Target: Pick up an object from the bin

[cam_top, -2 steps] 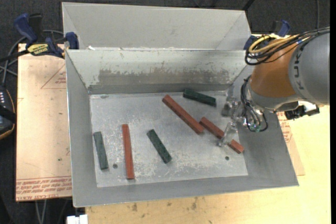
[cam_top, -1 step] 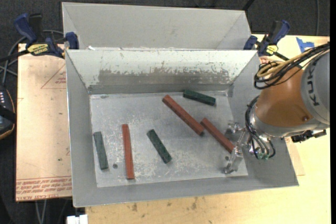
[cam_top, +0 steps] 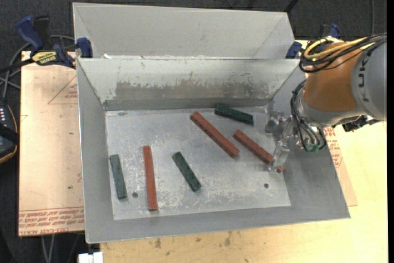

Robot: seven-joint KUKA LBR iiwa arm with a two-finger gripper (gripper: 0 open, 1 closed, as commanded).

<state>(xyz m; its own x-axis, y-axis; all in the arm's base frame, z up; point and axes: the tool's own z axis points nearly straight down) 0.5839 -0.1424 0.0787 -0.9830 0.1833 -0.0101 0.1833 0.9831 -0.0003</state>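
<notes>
My gripper (cam_top: 279, 163) hangs low at the right side of the bin floor, its tip at the lower right end of a short red bar (cam_top: 251, 145) that lies slanted there. A longer red bar (cam_top: 213, 133) lies parallel to it, just to the left. A dark green bar (cam_top: 233, 114) rests near the back wall, above both red bars.
Further left on the floor lie a dark green bar (cam_top: 186, 171), an upright red bar (cam_top: 149, 177) and another dark green bar (cam_top: 115, 176). The arm with its orange cover and cables comes in over the right rim.
</notes>
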